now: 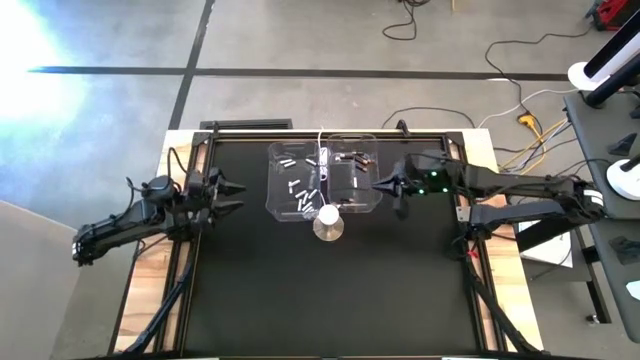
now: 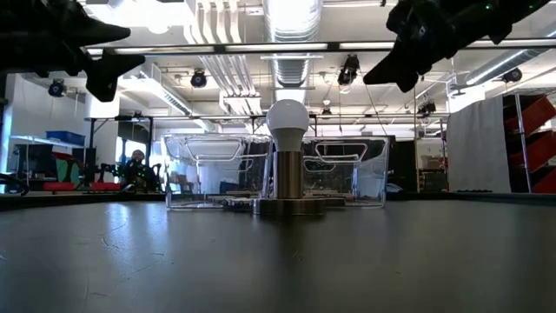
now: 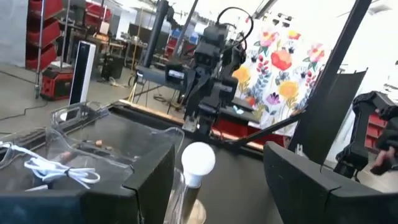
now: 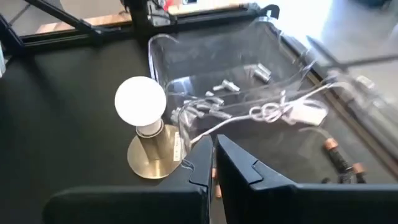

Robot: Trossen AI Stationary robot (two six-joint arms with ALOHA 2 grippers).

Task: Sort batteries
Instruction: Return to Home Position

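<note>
Two clear plastic bins stand side by side in the far middle of the table. The left bin (image 1: 295,182) holds several silvery batteries (image 4: 214,99). The right bin (image 1: 353,170) holds a few dark batteries with reddish ends (image 4: 339,155). My right gripper (image 1: 385,185) hovers by the right bin's right wall, high above the table (image 2: 400,74). Its fingers (image 4: 214,168) are shut, and a faint reddish sliver shows in the slit; what it is I cannot tell. My left gripper (image 1: 233,197) waits open left of the bins, also raised (image 3: 217,186).
A white cable (image 1: 322,170) lies across the wall between the bins, knotted in a loop (image 4: 273,112). A lamp with a round white bulb on a brass base (image 1: 328,220) stands just in front of the bins. The black mat toward the near edge (image 1: 320,300) is bare.
</note>
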